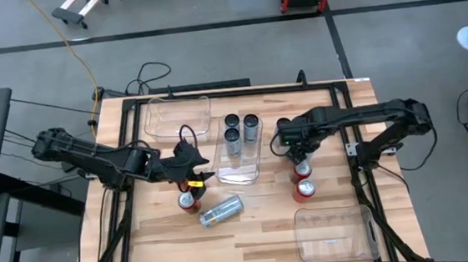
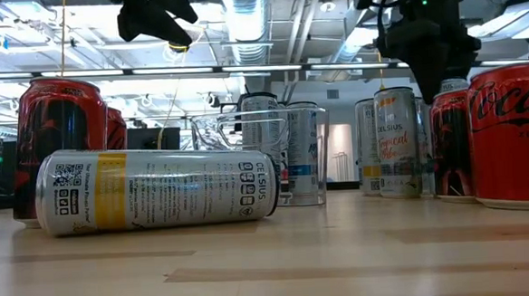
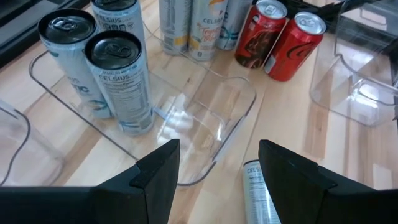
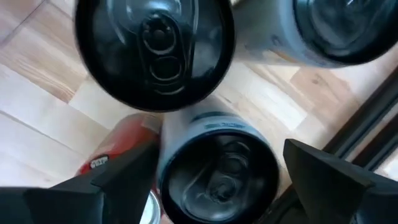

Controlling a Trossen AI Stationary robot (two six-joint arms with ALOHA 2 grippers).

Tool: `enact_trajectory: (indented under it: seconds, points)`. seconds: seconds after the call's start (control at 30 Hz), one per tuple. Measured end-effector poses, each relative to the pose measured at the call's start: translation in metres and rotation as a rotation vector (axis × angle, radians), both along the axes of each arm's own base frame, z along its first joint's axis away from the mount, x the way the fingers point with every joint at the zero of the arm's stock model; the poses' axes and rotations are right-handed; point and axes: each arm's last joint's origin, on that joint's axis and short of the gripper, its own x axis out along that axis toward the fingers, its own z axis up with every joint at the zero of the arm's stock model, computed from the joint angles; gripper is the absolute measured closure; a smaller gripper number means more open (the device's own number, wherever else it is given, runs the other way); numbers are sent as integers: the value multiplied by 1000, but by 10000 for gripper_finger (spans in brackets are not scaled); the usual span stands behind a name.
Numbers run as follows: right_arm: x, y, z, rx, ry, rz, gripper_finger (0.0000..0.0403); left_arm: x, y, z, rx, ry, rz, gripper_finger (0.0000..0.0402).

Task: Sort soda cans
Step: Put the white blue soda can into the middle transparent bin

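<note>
Seen from above, the right pincer hangs over a cluster of upright cans at about three o'clock from the middle of the counter. Its wrist view shows the fingers spread wide on either side of a black-topped can directly beneath, not touching it, with two more can tops close by and a bit of a red can showing. The two red cans stand just toward six o'clock of that pincer. The left pincer hovers at about nine o'clock from the centre, its fingers parted with nothing between them, above another red can. A silver-grey can lies on its side just beside that red one, toward four o'clock. The clear bin at the centre holds three upright silver-grey cans in its twelve o'clock half. An empty-looking clear bin sits toward eleven o'clock, and a third bin toward five o'clock, near the counter's edge.
</note>
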Motion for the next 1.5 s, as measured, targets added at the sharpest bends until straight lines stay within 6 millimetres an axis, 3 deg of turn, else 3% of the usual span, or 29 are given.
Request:
enact_trajectory:
  seconds: [0.53,0.8,1.13,1.33,1.5]
  points:
    - [-11,0,5,36,-28,-10,148,-2,1,-3,6,37,0,188]
    - [-33,7,59,39,-39,23,153,-2,2,-3,23,42,-8,188]
    - [-35,18,128,34,-339,78,155,-2,2,-3,18,40,-5,188]
    - [-36,24,149,34,-449,123,155,-2,2,-3,0,33,9,188]
    - [-13,22,153,9,-601,174,156,-2,2,-3,-9,30,14,188]
